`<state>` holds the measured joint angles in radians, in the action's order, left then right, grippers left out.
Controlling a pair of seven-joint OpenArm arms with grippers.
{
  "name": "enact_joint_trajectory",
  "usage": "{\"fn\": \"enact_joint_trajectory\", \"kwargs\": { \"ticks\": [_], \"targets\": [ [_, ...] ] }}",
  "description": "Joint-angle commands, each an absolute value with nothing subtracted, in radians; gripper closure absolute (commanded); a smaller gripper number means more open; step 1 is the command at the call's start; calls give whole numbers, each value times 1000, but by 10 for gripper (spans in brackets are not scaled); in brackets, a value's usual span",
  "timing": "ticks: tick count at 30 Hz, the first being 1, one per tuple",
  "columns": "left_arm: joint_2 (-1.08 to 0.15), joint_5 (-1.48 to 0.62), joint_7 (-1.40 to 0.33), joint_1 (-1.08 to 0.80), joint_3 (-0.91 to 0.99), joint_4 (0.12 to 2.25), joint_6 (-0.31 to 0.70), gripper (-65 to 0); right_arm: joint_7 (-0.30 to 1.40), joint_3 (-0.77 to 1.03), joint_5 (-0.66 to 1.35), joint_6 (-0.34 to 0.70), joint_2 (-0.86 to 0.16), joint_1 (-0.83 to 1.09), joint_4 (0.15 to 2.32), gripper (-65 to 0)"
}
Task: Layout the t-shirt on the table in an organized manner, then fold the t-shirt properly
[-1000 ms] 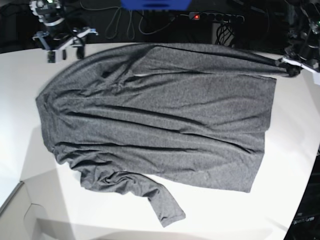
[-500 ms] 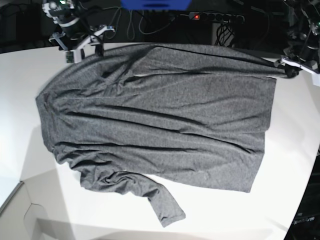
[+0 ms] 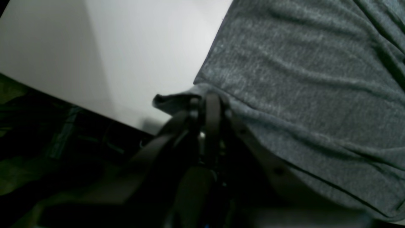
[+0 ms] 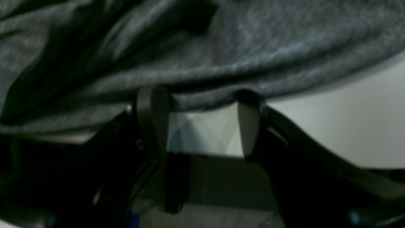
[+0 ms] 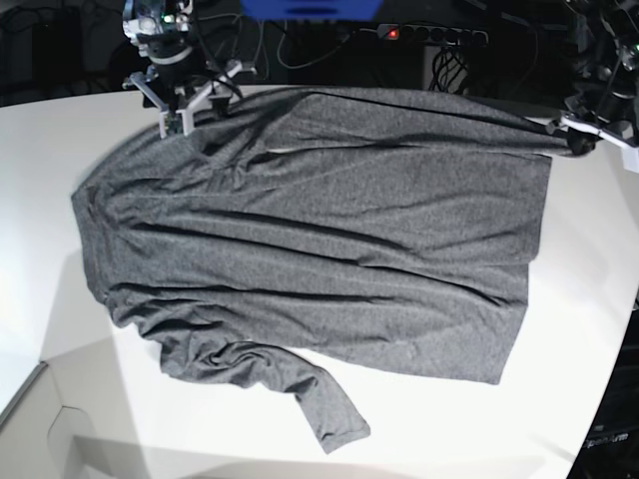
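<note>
Start at the left of your base view: your right gripper [image 5: 192, 108] sits at the far edge of the table [image 5: 40, 170], right at the upper left border of the t-shirt [image 5: 319, 230]. Its two fingers stand well apart, released and holding nothing. In the right wrist view you see the same thing from close up: the right gripper [image 4: 199, 123] has one dark finger [image 4: 152, 117] on each side of a gap, bare white tabletop [image 4: 332, 120] shows between them, and the grey shirt [image 4: 202, 47] hangs in folds just above the fingertips. Whether the tips touch the cloth you cannot tell from that blurred picture.

Moving across, the shirt lies spread over the middle of the white table, mostly flat with long creases running sideways. One sleeve [image 5: 319, 404] sticks out toward the near edge, crumpled where it joins the body. Behind the far edge of the table, a power strip [image 5: 429, 34] with a red light lies among dark cables.

At the right of your base view, your left gripper [image 5: 577, 137] is at the far right corner of the shirt, which is drawn out into a narrow point there. The left wrist view shows the left gripper [image 3: 210, 104] clenched on that corner, a small tongue of fabric [image 3: 167, 100] poking out beside the closed fingers, with the shirt [image 3: 300, 88] stretching off to the right and the table [image 3: 142, 53] bare to the left.
</note>
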<state>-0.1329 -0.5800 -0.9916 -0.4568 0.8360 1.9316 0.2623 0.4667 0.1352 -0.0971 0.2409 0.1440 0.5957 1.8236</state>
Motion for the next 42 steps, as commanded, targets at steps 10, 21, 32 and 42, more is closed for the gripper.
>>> {"fn": "enact_joint_trajectory", "kwargs": {
  "ticks": [10, 21, 32, 42],
  "targets": [
    [-145, -590, -975, -460, 842, 1945, 263, -1, 490, 136, -91, 220, 134, 590, 1794, -141],
    [-145, -591, -981, -458, 843, 1946, 263, -1, 490, 145, -85, 222, 134, 653, 2002, 0],
    [-145, -591, -984, -460, 843, 1946, 263, -1, 489, 228, -84, 223, 134, 662, 2020, 0],
    [-143, -591, -984, -466, 842, 1946, 263, -1, 343, 228, -84, 225, 134, 785, 2018, 0]
  ]
}}
